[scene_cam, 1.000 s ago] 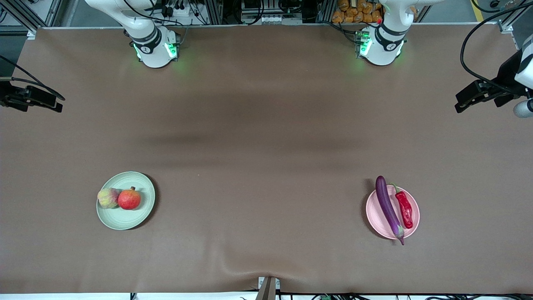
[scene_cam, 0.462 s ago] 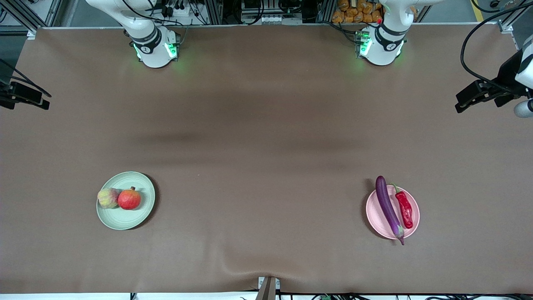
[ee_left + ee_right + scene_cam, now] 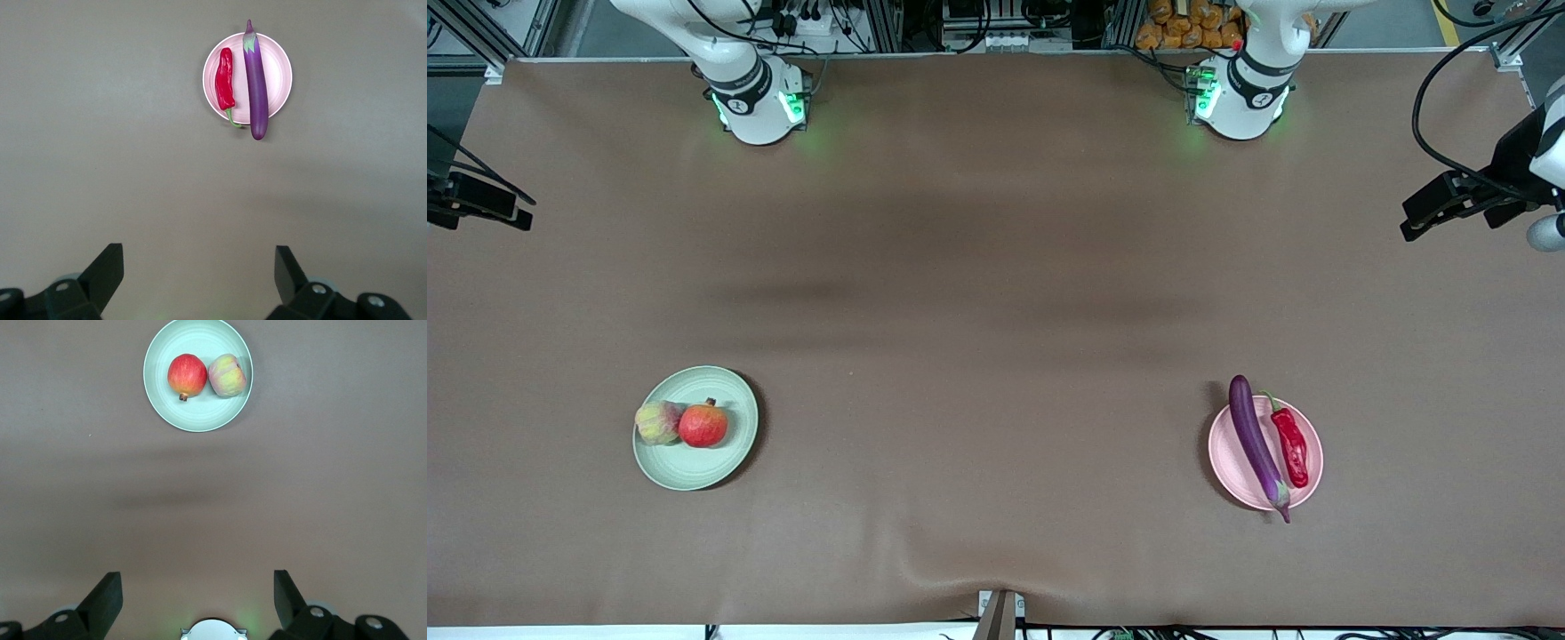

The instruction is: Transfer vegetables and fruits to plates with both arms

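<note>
Green plate (image 3: 695, 428): 7 o'clock on worktop (image 3: 996, 293); pomegranate (image 3: 703, 425) and peach (image 3: 658, 422) touching on it.
Pink plate (image 3: 1265, 453): 5 o'clock; eggplant (image 3: 1256, 444) overhanging rim, chili (image 3: 1291, 444) beside.
Left tool (image 3: 199, 270): spread wide, empty, high above worktop.
Right tool (image 3: 197, 594): same, parked.
Judgement: sorted by kind; transfer looks done.

eggplant (image 3: 256, 85), chili (image 3: 225, 79) on pink plate (image 3: 280, 67) | left gripper (image 3: 199, 273) spread
</note>
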`<action>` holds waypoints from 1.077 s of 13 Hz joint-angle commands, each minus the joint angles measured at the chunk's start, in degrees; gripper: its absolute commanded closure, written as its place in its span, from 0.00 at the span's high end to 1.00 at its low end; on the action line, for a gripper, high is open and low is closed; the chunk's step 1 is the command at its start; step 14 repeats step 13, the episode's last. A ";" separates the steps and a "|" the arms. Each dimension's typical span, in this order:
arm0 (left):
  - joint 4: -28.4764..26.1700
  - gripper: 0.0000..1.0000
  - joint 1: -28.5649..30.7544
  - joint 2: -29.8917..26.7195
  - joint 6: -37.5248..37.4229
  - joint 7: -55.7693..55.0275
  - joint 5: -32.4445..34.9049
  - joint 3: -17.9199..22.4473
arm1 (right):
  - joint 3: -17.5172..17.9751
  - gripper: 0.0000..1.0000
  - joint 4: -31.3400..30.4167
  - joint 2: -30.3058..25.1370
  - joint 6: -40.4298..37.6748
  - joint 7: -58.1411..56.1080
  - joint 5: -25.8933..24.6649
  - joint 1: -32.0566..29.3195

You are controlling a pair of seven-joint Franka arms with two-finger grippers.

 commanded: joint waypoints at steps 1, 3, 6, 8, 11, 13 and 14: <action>-0.69 1.00 0.43 -0.92 -0.10 1.21 -0.46 -0.05 | 0.90 1.00 -0.73 -1.27 -0.16 -0.39 -1.27 -0.52; -0.60 1.00 0.43 -0.48 1.13 1.21 -0.72 -0.05 | 0.90 1.00 -0.64 -1.27 0.10 -0.31 -2.07 0.00; -0.60 1.00 0.43 -0.48 1.13 1.21 -0.72 -0.05 | 0.90 1.00 -0.64 -1.27 0.19 -0.22 -2.07 0.09; -0.60 1.00 0.60 -0.57 1.05 1.30 -0.72 -0.05 | 0.90 1.00 -0.64 -1.27 0.19 -0.22 -2.07 0.09; -0.33 1.00 0.61 -0.74 0.96 1.47 -0.37 0.04 | 0.90 1.00 -0.56 -1.27 0.19 -0.13 -2.07 0.09; -0.33 1.00 0.69 -0.83 0.96 1.47 -0.99 -0.05 | 0.90 1.00 -0.56 -1.27 0.80 -0.22 -2.07 0.09; -0.33 1.00 0.69 -0.83 0.96 1.47 -0.99 -0.05 | 0.90 1.00 -0.56 -1.27 0.80 -0.22 -2.07 0.09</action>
